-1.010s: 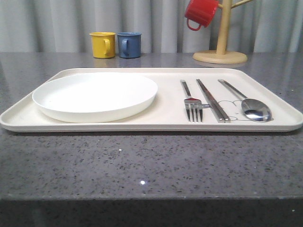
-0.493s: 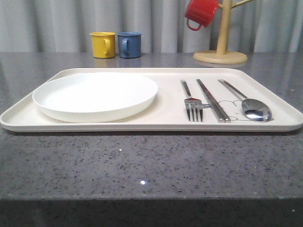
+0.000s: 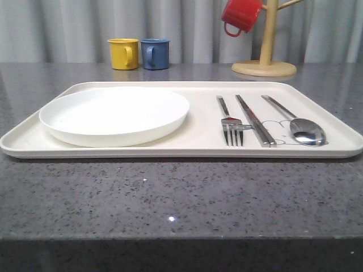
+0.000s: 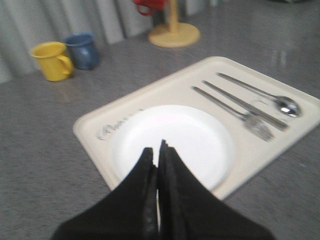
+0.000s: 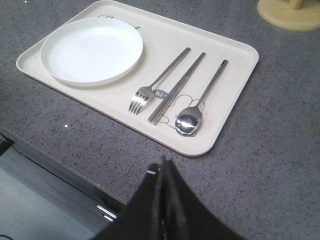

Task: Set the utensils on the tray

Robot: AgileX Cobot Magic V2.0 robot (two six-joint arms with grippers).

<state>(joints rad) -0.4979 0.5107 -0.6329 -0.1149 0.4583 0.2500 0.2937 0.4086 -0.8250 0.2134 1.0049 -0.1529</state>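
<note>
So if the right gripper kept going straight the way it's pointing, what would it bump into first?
Probably the spoon. The right gripper, shut and empty, points from above the bare counter toward the near edge of the tray, roughly in line with the spoon's bowl. Its height is hard to judge, so it might meet the tray's rim first.

Cream tray (image 5: 235, 65) on speckled grey surface (image 5: 280, 150). White plate (image 5: 92, 50) on one half of tray. Beside plate, apart from it: fork (image 5: 159, 81), chopsticks (image 5: 177, 87), spoon (image 5: 200, 102), roughly parallel, not touching one another. Right tool (image 5: 164, 161) above surface, off tray near spoon bowl, black fingers (image 5: 172, 197) pressed together, empty. Tan round base (image 5: 290, 12) at frame corner.
</note>
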